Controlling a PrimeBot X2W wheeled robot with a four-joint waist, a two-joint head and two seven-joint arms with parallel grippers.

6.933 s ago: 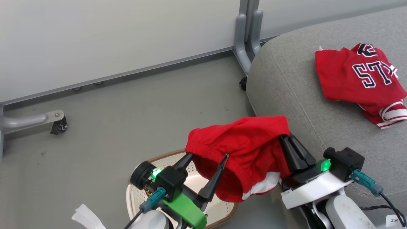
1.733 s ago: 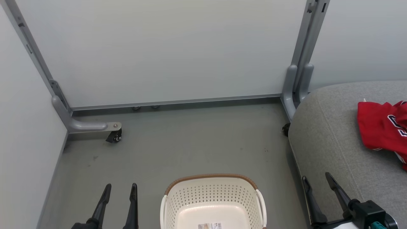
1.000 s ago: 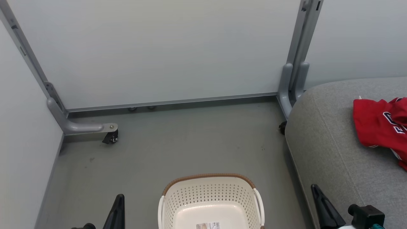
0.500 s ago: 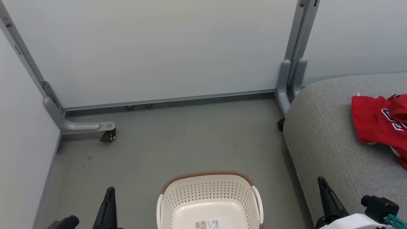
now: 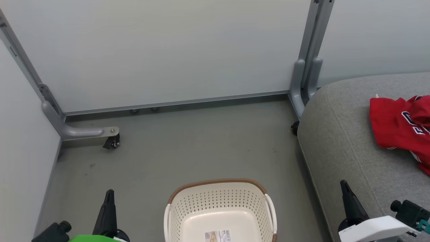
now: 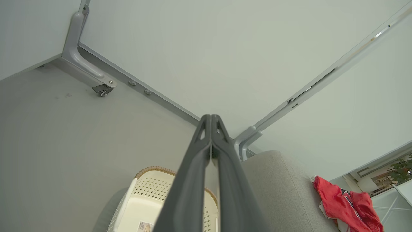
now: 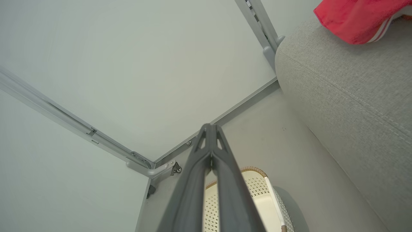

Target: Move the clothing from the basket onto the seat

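With the clothing (image 5: 399,127) laid on the seat (image 5: 336,141) at right and the basket (image 5: 218,201) at bottom centre seen bare, the left gripper (image 6: 211,119) and right gripper (image 7: 210,127) are held pressed together on nothing.

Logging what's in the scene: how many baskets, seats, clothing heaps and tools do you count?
basket: 1
seat: 1
red clothing heap: 1
tools: 2 (left tool, right tool, both shut)
total: 5
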